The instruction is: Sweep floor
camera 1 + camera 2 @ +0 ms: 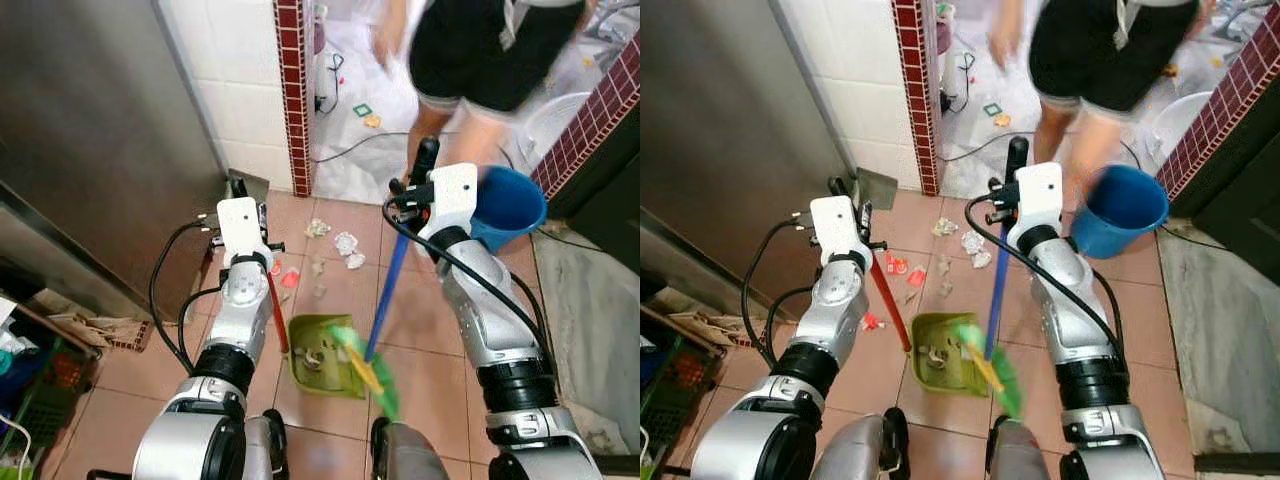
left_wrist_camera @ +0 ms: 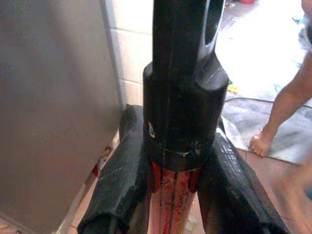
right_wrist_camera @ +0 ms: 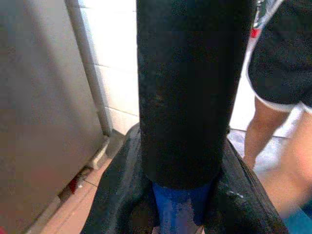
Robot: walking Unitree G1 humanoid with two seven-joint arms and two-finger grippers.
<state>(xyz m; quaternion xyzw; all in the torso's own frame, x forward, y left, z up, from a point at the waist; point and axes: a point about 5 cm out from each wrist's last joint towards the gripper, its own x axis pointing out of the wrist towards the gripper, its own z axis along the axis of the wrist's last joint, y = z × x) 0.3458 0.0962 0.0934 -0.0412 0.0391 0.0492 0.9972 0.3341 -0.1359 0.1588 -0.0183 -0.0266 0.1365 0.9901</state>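
Dustpan [image 1: 318, 367]: green, on the tiled floor [image 1: 440, 380] between the robot's arms, scraps inside
Broom [image 1: 385, 300]: blue handle, green bristles touching the dustpan's right edge
Left gripper [image 2: 170, 195]: fingers clamped on the dustpan's red handle [image 1: 276, 312]
Right gripper [image 3: 180, 204]: fingers clamped on the broom's black grip
Litter [image 1: 345, 245]: crumpled paper and red wrappers just beyond the dustpan
Bucket [image 1: 508, 208]: blue, right of the right arm
Person [image 1: 480, 60]: standing beyond, blurred
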